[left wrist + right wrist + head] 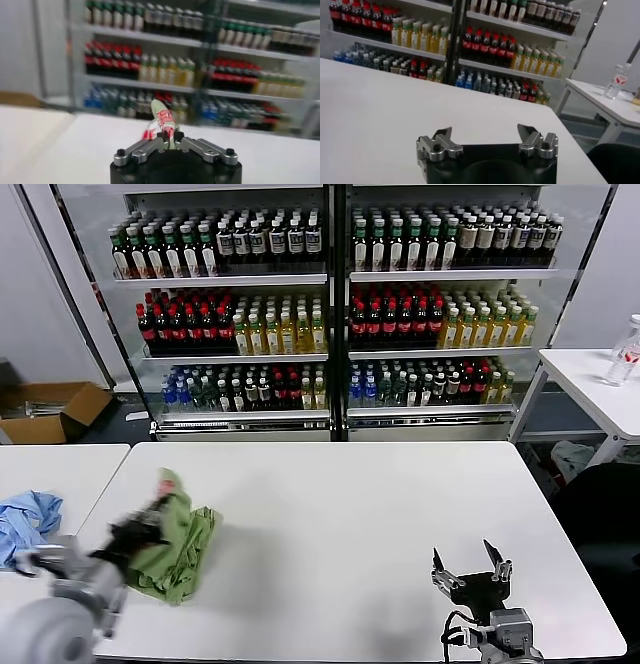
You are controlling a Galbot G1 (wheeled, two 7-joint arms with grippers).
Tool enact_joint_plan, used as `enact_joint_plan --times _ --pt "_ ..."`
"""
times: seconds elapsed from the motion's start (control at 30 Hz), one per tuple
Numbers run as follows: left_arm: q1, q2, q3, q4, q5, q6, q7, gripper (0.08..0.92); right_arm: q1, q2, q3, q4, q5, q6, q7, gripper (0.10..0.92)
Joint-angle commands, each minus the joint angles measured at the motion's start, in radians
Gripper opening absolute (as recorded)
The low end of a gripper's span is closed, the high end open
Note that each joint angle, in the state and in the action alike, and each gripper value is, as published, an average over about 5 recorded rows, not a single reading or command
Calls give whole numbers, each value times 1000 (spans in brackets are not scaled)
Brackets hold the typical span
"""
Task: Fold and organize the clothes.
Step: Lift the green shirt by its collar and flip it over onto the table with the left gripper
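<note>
Partly blurred, left hand (150, 527) clamping small pale cloth with red print (180, 549), right hand (470, 576) spread.

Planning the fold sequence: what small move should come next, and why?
Probably carry the small pale cloth with red print toward the middle of the white table and lay it down. The left gripper is shut on a fold of it near the table's left edge; the right gripper hovers open, far right.
</note>
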Motion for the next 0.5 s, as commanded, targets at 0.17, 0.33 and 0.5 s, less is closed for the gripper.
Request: enact_joint_plan --times 0.17,0.33,0.5 --pt "-249 -430 619 173 177 -13 -71 110 -6 -4 10 13 1 -1 -1 823" --pt "-359 -511 601 305 175 -91 -125 111 61 -27 13 26 93 -5 1 823" --pt "-364 -537 637 284 169 -117 -92 210 107 -47 35 10 112 16 -33 823"
